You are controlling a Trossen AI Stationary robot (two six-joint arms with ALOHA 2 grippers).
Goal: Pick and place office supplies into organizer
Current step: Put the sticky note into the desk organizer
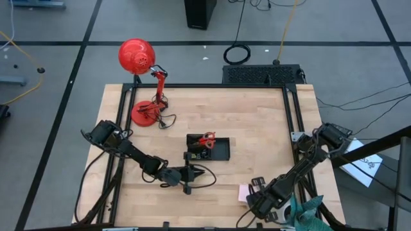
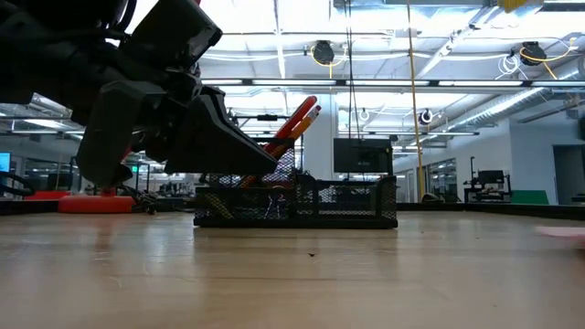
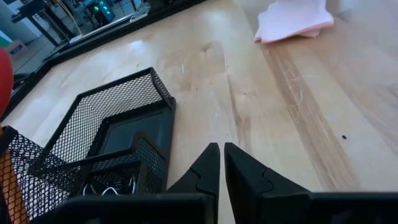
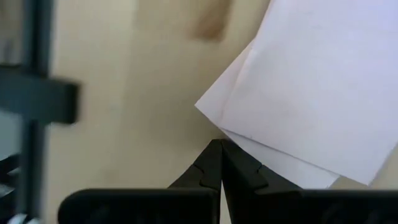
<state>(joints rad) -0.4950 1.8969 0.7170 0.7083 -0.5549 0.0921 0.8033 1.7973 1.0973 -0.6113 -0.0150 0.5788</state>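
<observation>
The black mesh organizer (image 1: 219, 151) stands mid-table, with red-handled scissors (image 1: 207, 139) and orange pencils (image 2: 306, 117) leaning up out of its left compartment and binder clips (image 3: 112, 184) in a small one. My left gripper (image 3: 221, 149) hovers just off the organizer's near side, open by a narrow slit with nothing in it. The pale pink sticky-note pad (image 1: 243, 191) lies flat near the table's near edge. My right gripper (image 4: 219, 146) points down over it, shut, with its tips at the pad's edge. My right gripper's shut fingertips (image 4: 211, 158) come from above and stand at the pad's edge beside a corner (image 4: 205, 107). The pad lies flat on the table. I cannot tell whether the tips touch it.
A red desk lamp (image 1: 137, 56) stands on its round base (image 1: 145, 115) at the far left. Black frame rails (image 1: 292, 122) run along the table's sides. Bare wood lies between the organizer and the pad.
</observation>
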